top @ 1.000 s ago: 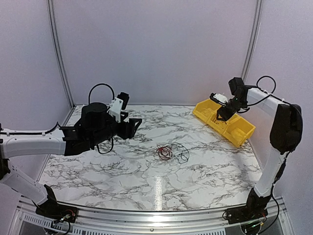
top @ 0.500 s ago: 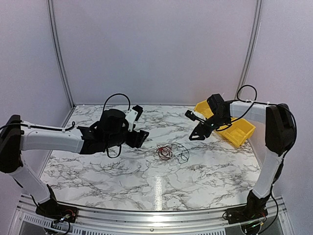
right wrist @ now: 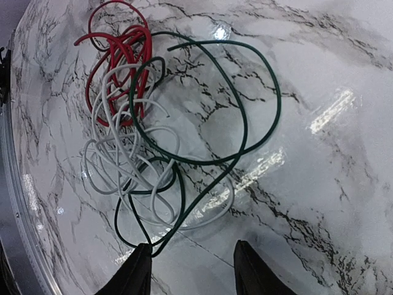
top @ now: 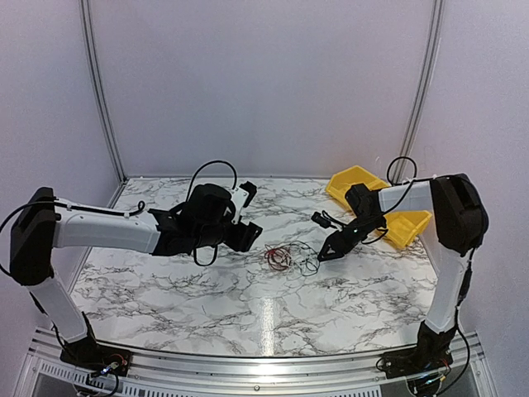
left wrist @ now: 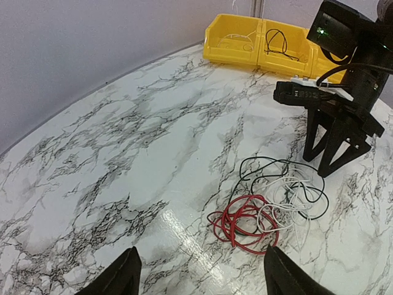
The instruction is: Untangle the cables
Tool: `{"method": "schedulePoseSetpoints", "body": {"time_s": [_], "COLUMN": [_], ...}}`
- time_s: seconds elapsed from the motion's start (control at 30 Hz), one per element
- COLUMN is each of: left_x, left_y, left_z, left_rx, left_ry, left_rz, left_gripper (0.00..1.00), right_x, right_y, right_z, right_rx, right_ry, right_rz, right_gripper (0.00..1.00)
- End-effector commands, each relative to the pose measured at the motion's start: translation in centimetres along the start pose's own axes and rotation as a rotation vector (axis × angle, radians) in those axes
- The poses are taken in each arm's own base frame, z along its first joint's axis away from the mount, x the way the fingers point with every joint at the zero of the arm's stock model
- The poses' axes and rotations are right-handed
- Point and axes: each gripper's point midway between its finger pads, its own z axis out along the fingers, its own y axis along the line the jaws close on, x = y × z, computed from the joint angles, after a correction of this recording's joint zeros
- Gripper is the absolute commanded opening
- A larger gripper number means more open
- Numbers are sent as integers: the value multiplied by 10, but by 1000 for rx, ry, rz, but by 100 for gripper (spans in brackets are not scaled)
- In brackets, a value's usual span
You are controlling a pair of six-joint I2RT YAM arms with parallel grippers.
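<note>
both arms have closed in over the last second. the left pincer has swung from the left side of the desk to just short of the cable tangle. the right pincer has left the yellow bin and dropped to the tangle's right edge. both stand released, gripping nothing. the tangle lies mid-desk between them, so i judge that pulling it apart is about to start, not under way.

the left wrist view sorts the strands the top view blurs: red cable nearest, white cable behind it. farthest off, a thin black coil lies in one bin compartment. the right wrist view best shows the dark green cable, looped widest, running up to one of its fingers; whether they touch i cannot tell.
</note>
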Motion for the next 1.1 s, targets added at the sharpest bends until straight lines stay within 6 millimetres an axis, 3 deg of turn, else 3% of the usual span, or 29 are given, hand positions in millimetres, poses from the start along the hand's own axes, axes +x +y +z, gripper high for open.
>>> {"method": "schedulePoseSetpoints", "body": {"time_s": [0.0, 0.13, 0.4, 0.67, 1.07], "left_x": [0, 4, -5, -14, 2], "left_y": [-14, -24, -46, -71, -91], "left_z": [4, 7, 23, 53, 112], "left_rx": [25, 38, 52, 77, 89], "left_ry": [24, 21, -37, -61, -44], "left_rz": [1, -59, -137, -168, -231], "left_gripper": [70, 69, 69, 69, 64], "right_x": [-6, -6, -10, -26, -42], "right_y": [3, 7, 4, 13, 35], "right_z": [4, 8, 13, -2, -23], "right_rx": [-39, -81, -104, -100, -136], "right_ry": [-24, -27, -27, -86, -157], "right_rz": [25, 43, 64, 13, -68], "right_gripper": [45, 33, 23, 0, 0]}}
